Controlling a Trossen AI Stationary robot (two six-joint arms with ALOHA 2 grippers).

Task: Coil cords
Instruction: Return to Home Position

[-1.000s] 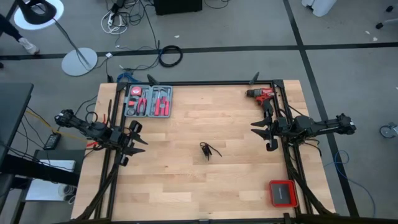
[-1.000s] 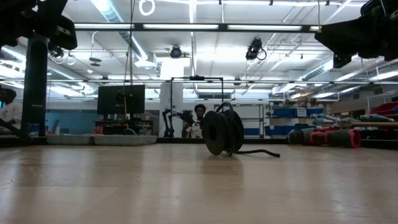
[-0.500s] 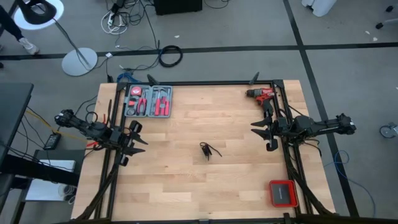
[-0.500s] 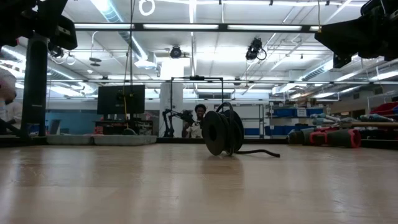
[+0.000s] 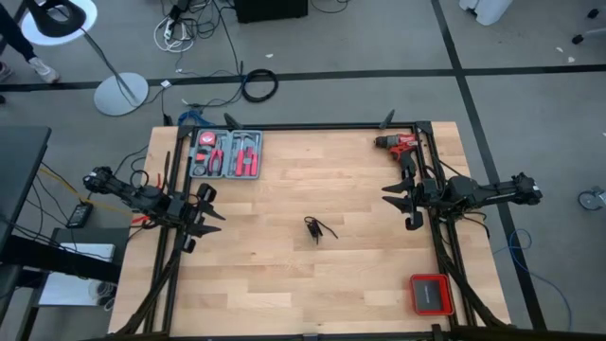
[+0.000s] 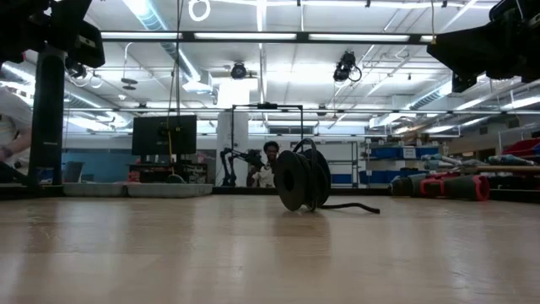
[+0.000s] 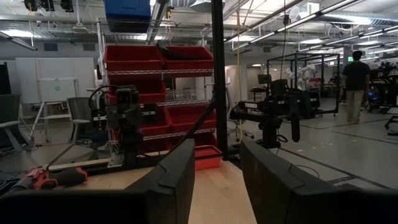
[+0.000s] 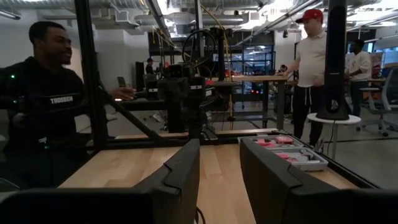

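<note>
The thin black cord (image 5: 318,228) lies in a small tight bundle on the middle of the wooden table; in the low view it shows as a small upright coil (image 6: 303,180) with one end trailing along the tabletop. My left gripper (image 5: 204,217) is open and empty at the table's left edge. My right gripper (image 5: 405,202) is open and empty at the table's right edge. Both grippers are well away from the cord. The wrist views show the open fingers of my left gripper (image 7: 217,177) and my right gripper (image 8: 219,174).
A grey tool case with red-handled tools (image 5: 225,153) lies at the far left. A red drill (image 5: 398,144) lies at the far right. A red box (image 5: 431,294) sits at the near right corner. People stand beyond the table in the room.
</note>
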